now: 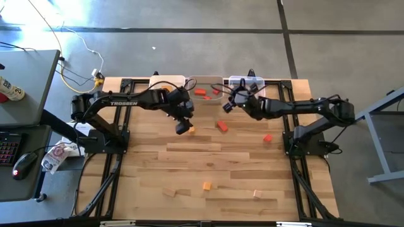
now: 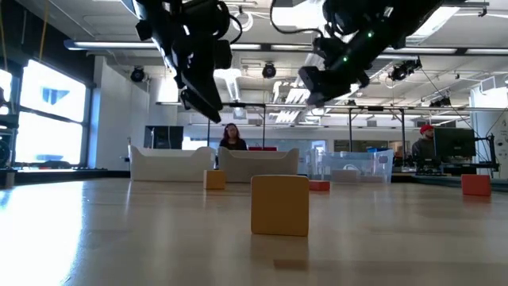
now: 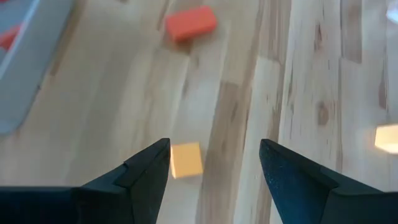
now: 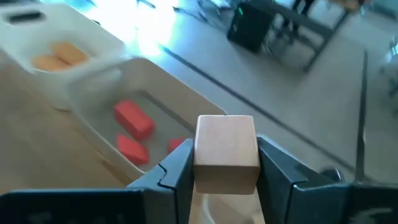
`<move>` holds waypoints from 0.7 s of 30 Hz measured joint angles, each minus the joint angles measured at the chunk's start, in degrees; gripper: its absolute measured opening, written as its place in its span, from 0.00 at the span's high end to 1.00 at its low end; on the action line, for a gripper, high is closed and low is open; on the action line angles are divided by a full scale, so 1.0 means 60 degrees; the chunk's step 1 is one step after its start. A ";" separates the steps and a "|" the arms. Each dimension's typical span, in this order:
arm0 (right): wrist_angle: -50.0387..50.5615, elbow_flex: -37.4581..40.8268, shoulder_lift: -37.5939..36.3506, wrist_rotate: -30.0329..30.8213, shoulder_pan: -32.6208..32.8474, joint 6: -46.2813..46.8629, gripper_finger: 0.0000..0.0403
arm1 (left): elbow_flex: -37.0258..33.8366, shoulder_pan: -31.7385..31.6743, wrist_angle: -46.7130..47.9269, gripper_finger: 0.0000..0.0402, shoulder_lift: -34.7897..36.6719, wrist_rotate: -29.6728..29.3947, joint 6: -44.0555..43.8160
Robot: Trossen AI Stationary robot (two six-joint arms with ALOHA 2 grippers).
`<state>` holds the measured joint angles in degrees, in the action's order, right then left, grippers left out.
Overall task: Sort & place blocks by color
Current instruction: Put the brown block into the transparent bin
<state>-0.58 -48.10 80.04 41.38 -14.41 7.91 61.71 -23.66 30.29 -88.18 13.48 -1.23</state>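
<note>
My right gripper [image 4: 226, 167] is shut on a pale wooden cube [image 4: 226, 149] and hovers just short of the middle bin [image 4: 155, 81], which holds three red blocks [image 4: 133, 118]. In the high view this gripper [image 1: 226, 106] is beside that bin [image 1: 205, 83]. My left gripper [image 3: 214, 149] is open above the table, fingers pointing down, with a small orange block [image 3: 186, 159] on the wood below, close to one finger. In the high view the left gripper [image 1: 184, 127] is just left of that block [image 1: 192, 130]. The white bin [image 4: 59, 37] holds orange blocks [image 4: 60, 56]. My right gripper pinches the pale cube by two opposite side faces [image 4: 199, 155], one finger on each. The cube stands upright between the fingers and rises above their tips. It is lifted clear of the table, near the middle bin's wall.
Three bins stand along the far edge: white [image 1: 166, 82], middle [image 1: 205, 83] and clear [image 1: 247, 82]. Loose on the table lie red blocks [image 1: 221, 125] [image 1: 267, 137], two orange ones [image 1: 206, 186] and two pale ones [image 1: 257, 193]. Open wood lies between them. People sit in the room beyond.
</note>
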 joint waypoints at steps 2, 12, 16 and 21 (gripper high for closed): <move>0.0437 0.0000 0.0000 -0.0130 -0.0331 0.0462 0.72 | 0.0000 0.0097 0.0167 0.42 0.0000 -0.0045 0.0007; 0.1939 0.0004 0.0001 -0.1530 -0.2030 0.2408 0.72 | 0.0000 0.0776 0.0595 0.42 0.0000 -0.0150 0.0269; 0.2462 0.0004 0.0001 -0.2279 -0.2623 0.3033 0.72 | 0.0000 0.1088 0.0947 0.42 0.0000 -0.0150 0.0247; 0.3237 0.0007 0.0001 -0.2925 -0.3227 0.3659 0.72 | 0.0000 0.1527 0.1514 0.42 0.0000 -0.0666 0.0163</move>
<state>18.84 -48.05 80.05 23.83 -33.77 29.86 61.71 -14.49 39.37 -88.18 9.48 -0.26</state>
